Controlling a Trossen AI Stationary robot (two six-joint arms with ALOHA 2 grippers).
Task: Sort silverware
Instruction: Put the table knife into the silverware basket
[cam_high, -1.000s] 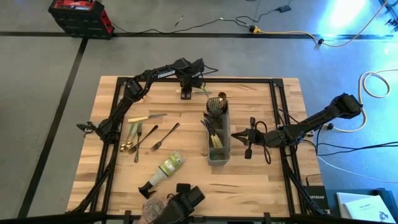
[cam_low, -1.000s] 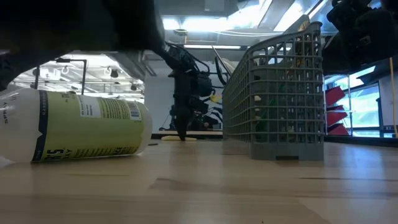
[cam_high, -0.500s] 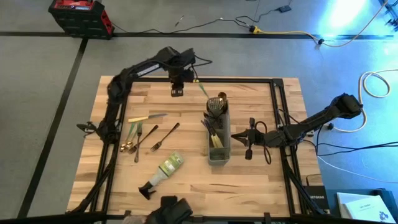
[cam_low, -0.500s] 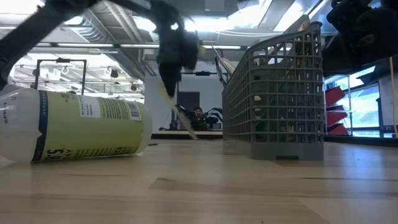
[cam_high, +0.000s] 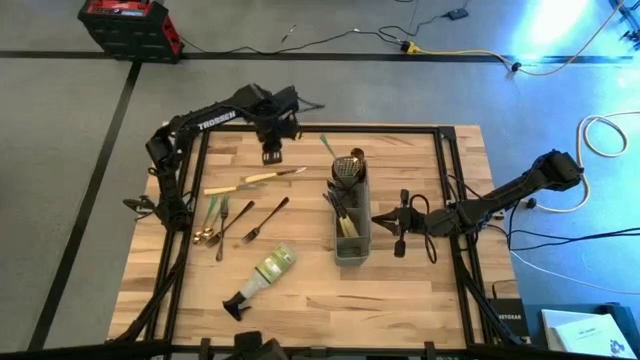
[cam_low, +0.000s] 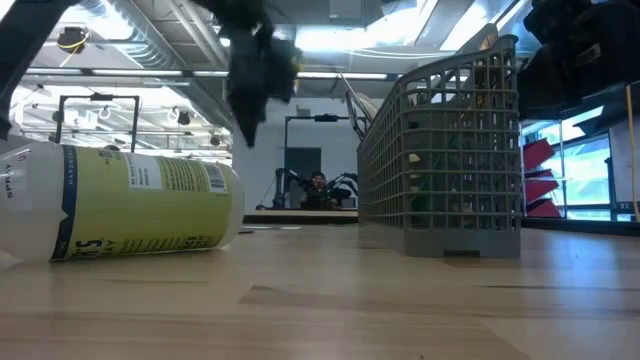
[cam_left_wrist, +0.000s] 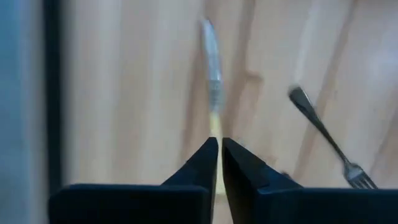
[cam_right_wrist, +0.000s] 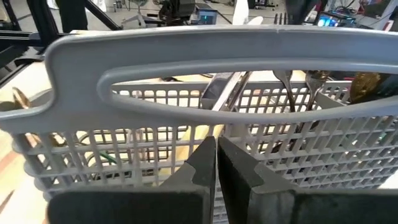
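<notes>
Centrally, grey mesh caddy (cam_high: 350, 218) stands on the wooden table (cam_high: 400, 290), holding several utensils (cam_high: 345, 205) upright, gold and green-handled among them. Spray bottle (cam_high: 262, 276) lies on its side nearer the front edge. Loose forks (cam_high: 240, 222) lie left of the caddy. Left gripper (cam_high: 271, 152), over the far edge, fingers nearly closed, empty, above a cream-handled knife (cam_high: 255, 179). Right gripper (cam_high: 388, 222) sits just beside the caddy, fingers closed, holding nothing.
</notes>
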